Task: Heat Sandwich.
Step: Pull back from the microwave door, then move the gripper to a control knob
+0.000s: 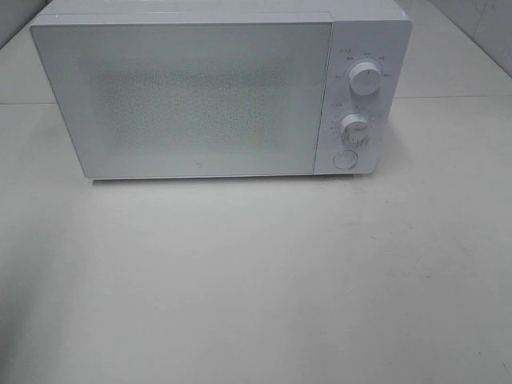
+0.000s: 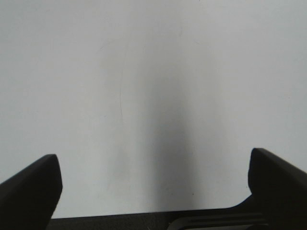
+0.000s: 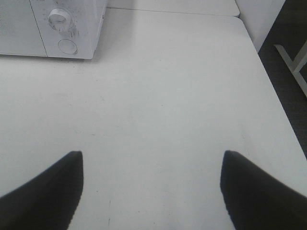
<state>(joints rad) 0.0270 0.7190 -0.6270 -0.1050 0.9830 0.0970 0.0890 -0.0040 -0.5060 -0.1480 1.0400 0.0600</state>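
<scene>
From the high camera, a white microwave (image 1: pixel 216 92) stands on a pale table (image 1: pixel 256 280) and fills the frame from ten round to two o'clock. Its door (image 1: pixel 184 100) is shut. The speckled, frosted window lets nothing inside be made out. On the control strip at two o'clock sit an upper dial (image 1: pixel 365 78), a lower dial (image 1: pixel 353 126) under it, and a round button (image 1: pixel 345 159) lowest of the three. The print round the dials is too small to read. The microwave's back is cut off by the frame's edge. The sandwich shows nowhere, and I cannot tell whether it lies behind the shut door.

At the left wrist, the left gripper (image 2: pixel 153 155) is spread wide and holds nothing. Its two dark fingers (image 2: pixel 29 191) are cut off by the frame, with plain table, a soft shadow and, beyond the table's edge, a dark strip and a dark curved thing between them.

At the right wrist, the right gripper (image 3: pixel 152 153) also stands apart and grips nothing, with bare table between its tips. Taking twelve as straight ahead of the fingers, the microwave's control corner lies at about eleven o'clock, well apart from them. Only the lower dial and the button show, and the rest is cut off. At one o'clock the table ends at dark floor (image 3: pixel 288 33), where a white frame (image 3: pixel 292 60) is partly seen. What that frame belongs to I cannot tell.
</scene>
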